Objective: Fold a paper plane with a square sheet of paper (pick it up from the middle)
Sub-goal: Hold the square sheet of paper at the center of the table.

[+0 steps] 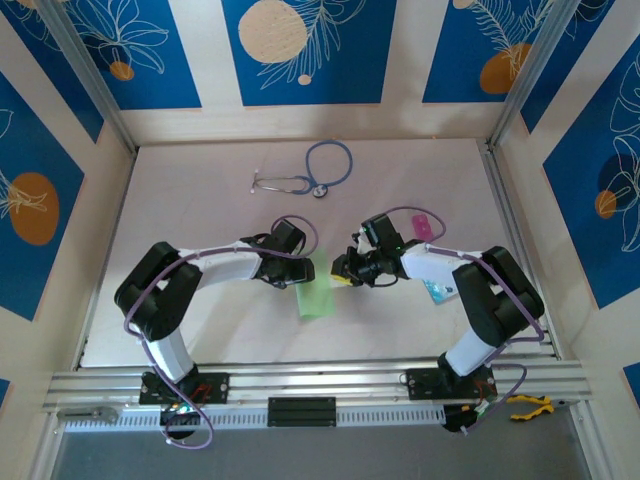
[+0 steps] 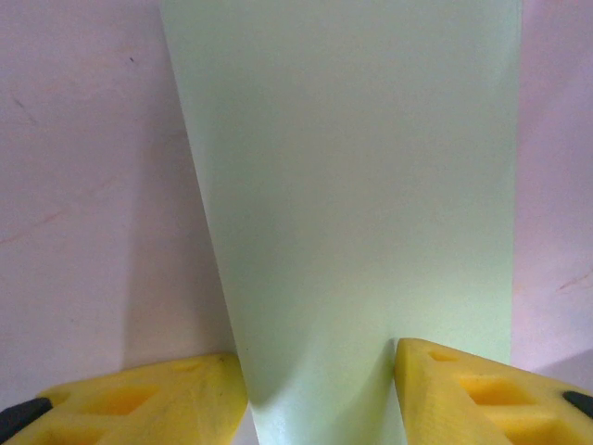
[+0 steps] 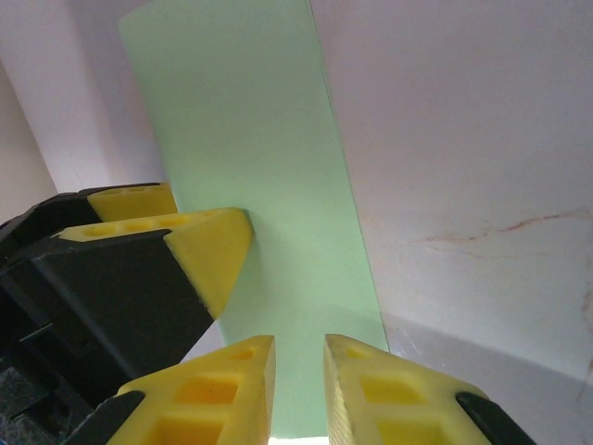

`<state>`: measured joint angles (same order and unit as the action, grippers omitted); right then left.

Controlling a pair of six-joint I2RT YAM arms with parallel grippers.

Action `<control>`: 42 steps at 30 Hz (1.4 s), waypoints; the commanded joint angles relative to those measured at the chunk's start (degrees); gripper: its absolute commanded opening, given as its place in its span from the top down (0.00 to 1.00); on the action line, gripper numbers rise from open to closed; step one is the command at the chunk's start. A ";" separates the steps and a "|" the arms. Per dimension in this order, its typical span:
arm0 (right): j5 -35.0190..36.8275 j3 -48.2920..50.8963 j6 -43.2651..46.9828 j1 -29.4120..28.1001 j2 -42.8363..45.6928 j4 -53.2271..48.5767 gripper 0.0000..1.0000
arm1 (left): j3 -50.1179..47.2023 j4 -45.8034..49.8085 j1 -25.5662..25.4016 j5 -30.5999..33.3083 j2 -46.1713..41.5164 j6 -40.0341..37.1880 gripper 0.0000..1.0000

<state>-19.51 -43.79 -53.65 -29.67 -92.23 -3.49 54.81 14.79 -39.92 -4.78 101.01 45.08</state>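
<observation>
As the spread left claw (image 2: 320,371) seemingly pins the green paper (image 1: 318,297), the right claw (image 3: 298,357), at one o'clock, stands nearly together; grip unclear.

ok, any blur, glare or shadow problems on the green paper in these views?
Top external: even light, no glare, paper small but clear. Left wrist: paper edges fairly crisp, yellow jaws soft, shadow on the paper between them. Right wrist: near jaws blurred, grey shadow on the table lower right.

Pale green paper (image 1: 316,297); pink block (image 1: 424,226); blue stethoscope (image 1: 319,190).
</observation>
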 commanded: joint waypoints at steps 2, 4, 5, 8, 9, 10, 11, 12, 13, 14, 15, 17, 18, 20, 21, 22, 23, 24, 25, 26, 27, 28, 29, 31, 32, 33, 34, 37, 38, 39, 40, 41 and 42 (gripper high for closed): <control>0.26 -0.76 0.05 -0.39 -0.06 -0.84 0.79 | -3.93 2.47 0.37 4.42 6.30 0.28 0.45; 0.26 -0.61 -0.05 -0.39 0.03 -0.62 0.80 | -4.00 2.61 0.33 4.62 6.39 0.28 0.45; 0.17 -0.55 -0.06 -0.39 0.03 -0.49 0.80 | -4.01 2.59 0.32 4.66 6.46 0.23 0.45; 0.17 -0.54 -0.05 -0.34 0.04 -0.54 0.80 | -4.18 2.44 0.37 4.62 6.37 0.44 0.45; 0.21 -0.55 -0.05 -0.39 0.13 -0.63 0.80 | -4.26 2.27 0.34 4.52 6.33 0.32 0.46; 0.33 -0.51 -0.03 -0.43 0.14 -0.59 0.80 | -4.27 2.25 0.32 4.49 6.30 0.36 0.46; 0.36 -0.46 -0.11 -0.39 0.28 -0.64 0.80 | -4.27 2.17 0.36 4.44 6.31 0.27 0.46; 0.48 -0.38 -0.06 -0.39 0.37 -0.64 0.80 | -4.27 2.11 0.30 4.34 6.28 0.17 0.46; 0.48 -0.33 -0.05 -0.39 0.46 -0.72 0.80 | -4.29 1.99 0.31 4.17 6.31 -0.18 0.46; 0.52 -0.38 0.01 -0.43 0.51 -0.78 0.80 | -4.27 1.90 0.29 4.04 6.16 -0.70 0.46; 0.52 -0.38 0.06 -0.39 0.55 -0.82 0.80 | -4.20 1.98 0.35 4.14 6.13 -0.96 0.46; 0.35 -0.33 0.06 -0.39 0.49 -0.82 0.80 | -4.14 2.24 0.35 4.29 6.04 -1.72 0.46; 0.27 -0.34 0.04 -0.39 0.51 -0.81 0.80 | -4.10 2.26 0.30 4.25 6.03 -2.04 0.46; 0.27 -0.34 0.08 -0.43 0.53 -0.71 0.80 | -4.01 2.44 0.32 4.34 6.12 -2.53 0.46; 0.19 -0.35 0.06 -0.39 0.56 -0.74 0.80 | -3.93 2.44 0.29 4.29 6.15 -2.58 0.46; 0.17 -0.38 0.12 -0.39 0.55 -0.75 0.80 | -3.92 2.28 0.36 4.03 6.45 -2.79 0.46; 0.17 -0.28 0.18 -0.39 0.56 -0.81 0.80 | -3.85 1.93 0.31 3.78 6.61 -3.02 0.46; 0.13 -0.29 0.20 -0.39 0.53 -0.81 0.80 | -3.83 1.93 0.33 3.68 6.80 -3.07 0.46; 0.17 -0.31 0.13 -0.39 0.63 -0.81 0.80 | -3.83 1.77 0.36 3.49 6.99 -3.18 0.47; 0.25 -0.17 0.14 -0.43 0.72 -0.82 0.80 | -3.75 1.72 0.34 3.37 7.22 -3.25 0.47; 0.31 -0.16 0.13 -0.37 0.80 -0.89 0.80 | -3.75 1.80 0.35 3.29 7.39 -3.25 0.47; 0.34 -0.23 0.21 -0.35 0.89 -1.00 0.80 | -3.74 1.61 0.35 3.20 7.57 -3.33 0.47; 0.35 -0.24 0.25 -0.30 0.99 -1.15 0.80 | -3.74 1.71 0.28 3.19 7.74 -3.42 0.47; 0.59 -0.24 0.38 -0.22 1.17 -1.46 0.80 | -3.66 1.91 0.36 3.27 7.88 -3.40 0.47; 0.61 -0.24 0.40 -0.21 1.32 -1.64 0.80 | -3.65 1.91 0.31 3.37 7.97 -3.25 0.47; 0.61 -0.25 0.38 -0.21 1.47 -1.77 0.80 | -3.68 1.82 0.37 3.35 8.01 -3.24 0.47; 0.74 -0.25 0.42 -0.17 1.60 -1.83 0.80 | -3.58 1.81 0.36 3.30 8.08 -3.27 0.47; 0.90 -0.15 0.53 -0.04 2.13 -2.05 0.80 | -3.48 1.90 0.32 3.28 8.06 -3.28 0.47; 0.96 -0.10 0.52 0.04 2.25 -2.13 0.80 | -3.48 1.87 0.37 3.28 7.99 -3.41 0.47; 1.05 -0.08 0.48 0.05 2.31 -2.13 0.79 | -3.41 1.95 0.33 3.34 7.94 -3.42 0.47; 1.05 0.06 0.42 0.11 2.30 -2.14 0.79 | -3.39 2.06 0.32 3.45 7.97 -3.42 0.47; 1.05 0.17 0.41 0.14 2.30 -2.06 0.80 | -3.48 2.09 0.36 3.50 7.97 -3.50 0.47; 1.05 0.19 0.40 0.10 2.31 -2.04 0.80 | -3.48 2.04 0.30 3.54 7.97 -3.44 0.47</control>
<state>-18.39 -43.77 -53.65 -29.65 -91.31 -4.08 54.72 14.83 -39.90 -4.60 101.69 43.07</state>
